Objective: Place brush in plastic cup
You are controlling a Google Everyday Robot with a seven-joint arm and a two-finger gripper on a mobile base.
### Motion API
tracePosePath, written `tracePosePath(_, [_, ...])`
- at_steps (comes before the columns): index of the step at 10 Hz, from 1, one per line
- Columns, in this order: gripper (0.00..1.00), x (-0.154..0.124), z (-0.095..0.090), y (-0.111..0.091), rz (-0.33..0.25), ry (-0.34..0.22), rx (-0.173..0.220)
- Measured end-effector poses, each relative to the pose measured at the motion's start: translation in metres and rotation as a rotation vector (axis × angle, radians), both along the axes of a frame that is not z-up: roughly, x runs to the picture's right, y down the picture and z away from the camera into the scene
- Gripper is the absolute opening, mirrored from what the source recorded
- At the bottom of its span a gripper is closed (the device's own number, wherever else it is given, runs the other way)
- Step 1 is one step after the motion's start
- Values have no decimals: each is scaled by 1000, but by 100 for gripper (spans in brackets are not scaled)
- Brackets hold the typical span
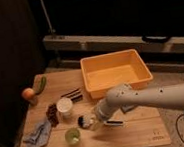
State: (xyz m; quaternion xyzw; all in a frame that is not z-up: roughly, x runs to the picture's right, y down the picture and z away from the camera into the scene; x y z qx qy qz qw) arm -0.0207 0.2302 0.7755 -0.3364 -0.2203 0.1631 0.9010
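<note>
One brush (84,122) on table (135,133), head beside gripper (95,123)

The hand (97,121) is low over the worktop (138,133), at the brush (84,121). The brush head lies near the green cup (72,136).

One view, high and fairly near, looks down over the tabletop (138,133) toward a shelf (106,38); jaws front-centre.
</note>
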Motion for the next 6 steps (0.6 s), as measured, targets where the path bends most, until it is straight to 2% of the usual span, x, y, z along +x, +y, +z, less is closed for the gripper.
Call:
tracePosePath(5, [64, 2, 23, 16, 5, -26, -35])
tracePosePath(6, [59, 1, 26, 19, 11, -43, -47])
